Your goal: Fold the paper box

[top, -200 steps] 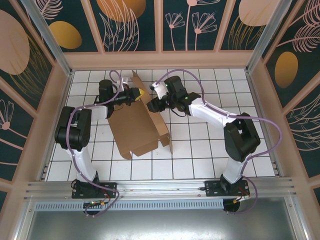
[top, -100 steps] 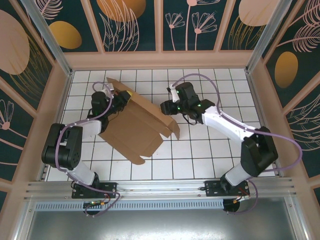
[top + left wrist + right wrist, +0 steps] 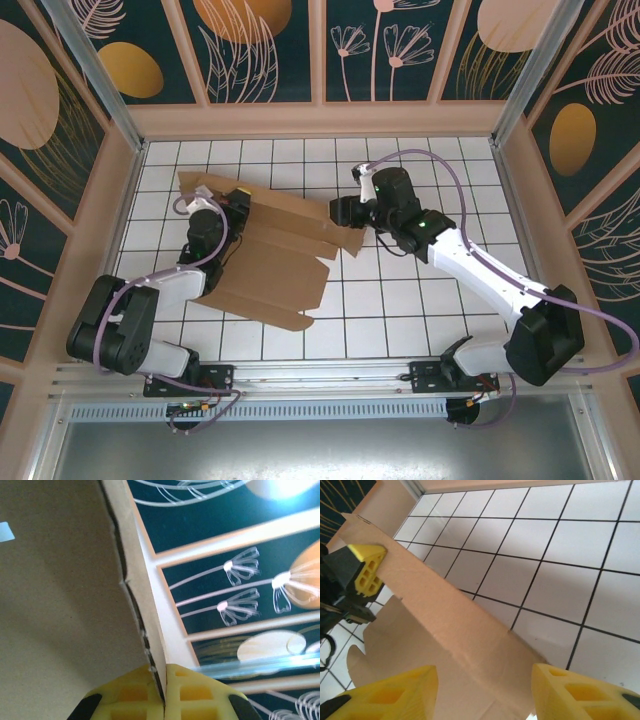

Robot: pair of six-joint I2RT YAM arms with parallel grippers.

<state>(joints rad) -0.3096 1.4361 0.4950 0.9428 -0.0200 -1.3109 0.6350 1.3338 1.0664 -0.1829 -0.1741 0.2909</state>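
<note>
On the left-centre tiles, the paper box (image 3: 265, 265) lies nearly flat, with one long flap raised along its far edge; a second ago it sat at a steep slant, so it has been turned counter-clockwise. Left gripper (image 3: 164, 682) pinched tight on the far-left cardboard edge; right gripper (image 3: 480, 690) fingers apart, straddling the flap's right end, seemingly without contact, though that is hard to read. Folding looks barely begun; no walls locked.
</note>
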